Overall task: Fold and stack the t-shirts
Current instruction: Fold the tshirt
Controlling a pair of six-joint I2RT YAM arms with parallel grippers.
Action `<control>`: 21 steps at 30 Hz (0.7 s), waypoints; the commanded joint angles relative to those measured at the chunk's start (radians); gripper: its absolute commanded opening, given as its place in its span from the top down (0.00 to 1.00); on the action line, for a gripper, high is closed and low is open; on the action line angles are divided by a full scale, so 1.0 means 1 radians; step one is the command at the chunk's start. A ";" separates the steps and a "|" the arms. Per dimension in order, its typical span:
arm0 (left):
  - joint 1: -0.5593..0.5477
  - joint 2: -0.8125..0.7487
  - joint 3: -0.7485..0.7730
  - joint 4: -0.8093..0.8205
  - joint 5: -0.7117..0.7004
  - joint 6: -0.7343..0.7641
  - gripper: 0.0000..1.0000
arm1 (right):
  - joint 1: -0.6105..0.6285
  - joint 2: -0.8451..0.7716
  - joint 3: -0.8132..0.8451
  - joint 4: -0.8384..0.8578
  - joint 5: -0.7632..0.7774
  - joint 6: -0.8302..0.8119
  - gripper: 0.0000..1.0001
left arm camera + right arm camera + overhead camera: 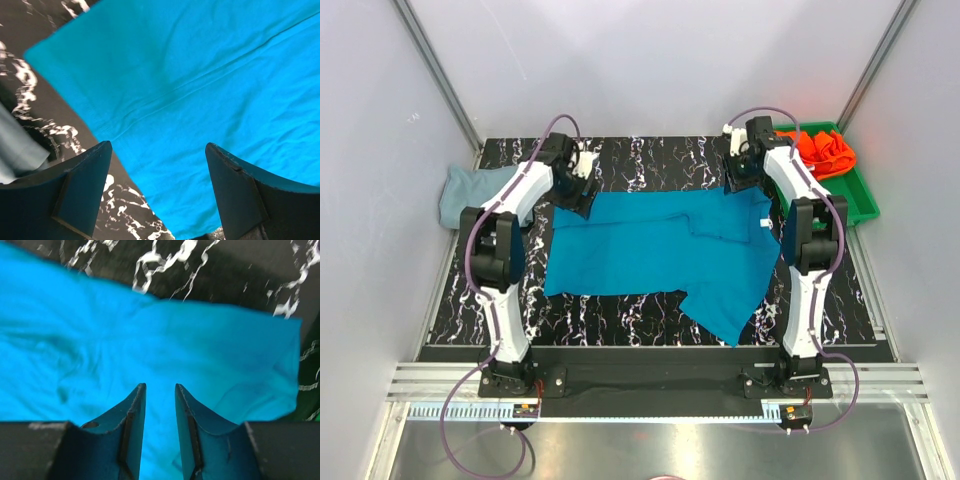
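Observation:
A teal-blue t-shirt lies spread on the black marbled mat, one part folded toward the front right. My left gripper hovers over its far left corner with the jaws wide open and empty; the wrist view shows the teal-blue t-shirt edge between the fingers. My right gripper hangs over the shirt's far right corner. In the right wrist view the teal-blue t-shirt shows through the narrow gap of my right gripper, which holds nothing. A pale grey-blue t-shirt lies at the left. The orange-red t-shirt sits crumpled in the tray.
A green plastic tray stands at the back right corner, beside the right arm. White walls close in the mat on three sides. The pale grey-blue t-shirt shows just left of my left gripper.

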 commanded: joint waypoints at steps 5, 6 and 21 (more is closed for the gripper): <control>0.017 0.146 0.111 0.006 -0.018 -0.035 0.19 | -0.024 0.093 0.083 0.016 0.009 0.020 0.63; 0.020 0.165 0.130 -0.005 -0.020 -0.044 0.19 | -0.026 0.094 0.079 0.016 0.010 0.021 0.62; 0.052 0.335 0.287 -0.016 -0.047 -0.076 0.18 | -0.058 0.234 0.168 0.020 0.069 0.035 0.60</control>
